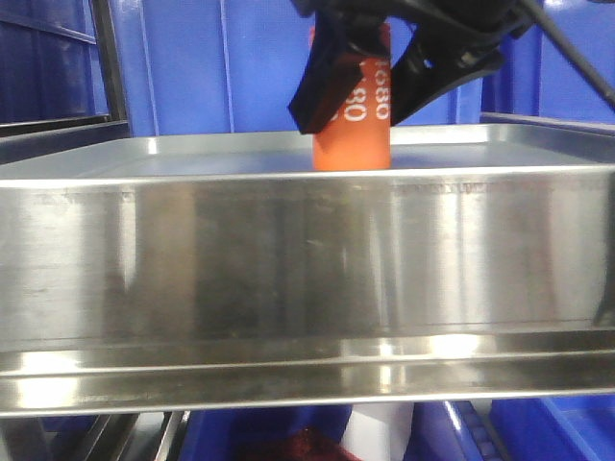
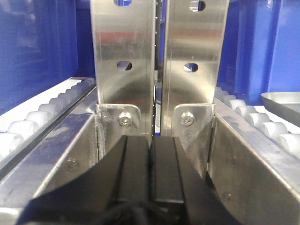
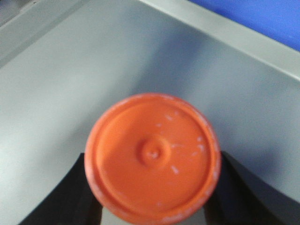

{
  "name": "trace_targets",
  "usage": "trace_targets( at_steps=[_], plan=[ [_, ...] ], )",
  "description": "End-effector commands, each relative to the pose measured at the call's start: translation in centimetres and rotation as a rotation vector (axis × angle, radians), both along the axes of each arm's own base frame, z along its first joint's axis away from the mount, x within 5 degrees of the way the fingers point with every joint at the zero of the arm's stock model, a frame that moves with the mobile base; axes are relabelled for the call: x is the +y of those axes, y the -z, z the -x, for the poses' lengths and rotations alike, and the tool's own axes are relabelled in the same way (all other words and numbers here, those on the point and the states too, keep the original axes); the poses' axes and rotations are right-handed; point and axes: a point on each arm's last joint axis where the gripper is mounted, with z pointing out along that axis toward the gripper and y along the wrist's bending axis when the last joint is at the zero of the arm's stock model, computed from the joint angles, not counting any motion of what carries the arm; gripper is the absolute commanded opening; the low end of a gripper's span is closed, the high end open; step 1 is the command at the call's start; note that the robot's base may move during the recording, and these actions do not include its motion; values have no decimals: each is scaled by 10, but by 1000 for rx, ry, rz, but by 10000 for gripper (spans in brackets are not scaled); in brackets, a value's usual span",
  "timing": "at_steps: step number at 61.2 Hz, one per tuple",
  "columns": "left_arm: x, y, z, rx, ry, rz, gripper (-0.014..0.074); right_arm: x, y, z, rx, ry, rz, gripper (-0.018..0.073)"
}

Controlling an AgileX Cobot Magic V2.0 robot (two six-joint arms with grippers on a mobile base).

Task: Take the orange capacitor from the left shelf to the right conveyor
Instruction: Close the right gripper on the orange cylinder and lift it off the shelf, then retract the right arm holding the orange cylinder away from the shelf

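The right pincer is clamped on the capacitor, one finger on each side. The capacitor stands upright in the shelf beneath it. The left pincer is pressed together, holding nothing.

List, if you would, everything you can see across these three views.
orange capacitor: one, orange with white numerals, upright in the left shelf
left shelf: one, shiny steel, across the front view
blue bins: several, blue, behind and below the shelf
rollers: two rows, white, at either side of the left wrist view
upright plates: two, bare steel, between the roller rows
left gripper: one, black, fingers together on nothing, in front of the plates
right gripper: one, black, fingers against both sides of the orange capacitor
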Motion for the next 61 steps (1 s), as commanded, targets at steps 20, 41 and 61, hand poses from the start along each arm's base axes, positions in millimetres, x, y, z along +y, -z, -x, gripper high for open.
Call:
trace_targets(
  at_steps=[20,41,61],
  plan=[
    [0,-1,0,-78,-2,3,-126,-52,-103,74,-275,-11,-249,53],
    [0,-1,0,-78,-2,3,-126,-112,-101,154,-447,-10,-383,53],
    [0,-1,0,-78,-2,3,-126,-154,-68,205,-671,27,-592,53]
  ],
)
